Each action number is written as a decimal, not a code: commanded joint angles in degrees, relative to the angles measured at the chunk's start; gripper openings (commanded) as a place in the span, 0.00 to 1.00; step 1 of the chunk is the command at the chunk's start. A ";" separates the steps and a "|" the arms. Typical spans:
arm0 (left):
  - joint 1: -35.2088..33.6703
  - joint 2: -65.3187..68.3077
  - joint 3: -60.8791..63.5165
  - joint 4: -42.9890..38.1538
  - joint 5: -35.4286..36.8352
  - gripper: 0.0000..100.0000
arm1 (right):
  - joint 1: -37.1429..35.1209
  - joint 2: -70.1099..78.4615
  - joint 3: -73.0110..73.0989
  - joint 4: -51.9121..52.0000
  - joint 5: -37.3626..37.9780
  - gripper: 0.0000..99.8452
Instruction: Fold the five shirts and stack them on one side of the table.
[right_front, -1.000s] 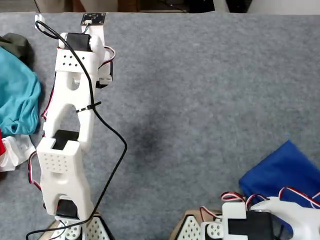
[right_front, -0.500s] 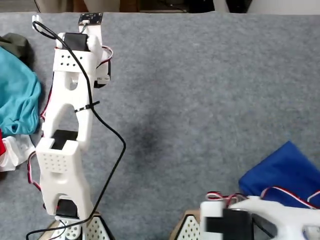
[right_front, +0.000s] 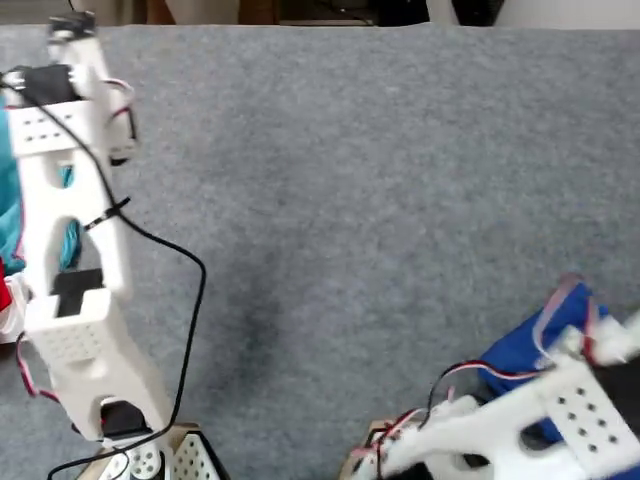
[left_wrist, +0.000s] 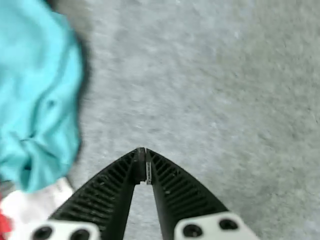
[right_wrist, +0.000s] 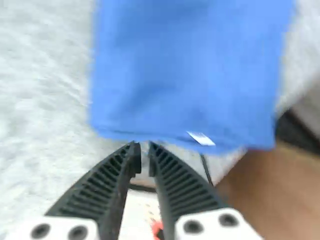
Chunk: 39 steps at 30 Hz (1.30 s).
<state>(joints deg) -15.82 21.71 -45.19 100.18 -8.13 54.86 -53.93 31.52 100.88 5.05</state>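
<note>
Left arm swung outward, right arm up and forward: left claw (left_wrist: 142, 164), shut and empty, nears the teal shirt (left_wrist: 37, 100); right claw (right_wrist: 142, 148), seemingly shut, hangs over the blue shirt (right_wrist: 190, 70).

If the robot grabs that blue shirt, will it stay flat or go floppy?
Probably floppy: the blue shirt is thin cloth lying flat, so lifted by one edge it would likely droop. It looks light, and on the fuzzy grey table cover a push would probably bunch it rather than slide it.

Right arm (right_front: 565, 412) over blue shirt (right_front: 518, 348), not touching
</note>
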 joint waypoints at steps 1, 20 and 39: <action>-4.92 -5.05 -0.35 0.62 -2.02 0.02 | -21.32 -0.57 -4.00 0.70 -6.77 0.01; -38.59 -5.14 -0.26 0.62 -5.89 0.09 | -73.36 27.12 -21.58 -24.44 -15.74 0.01; -55.74 21.14 -0.88 -25.67 -9.67 0.16 | -85.93 72.92 -70.20 -10.99 -18.99 0.01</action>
<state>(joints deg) -70.59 40.97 -45.19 78.46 -17.63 -30.33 16.48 -31.60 88.48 -12.79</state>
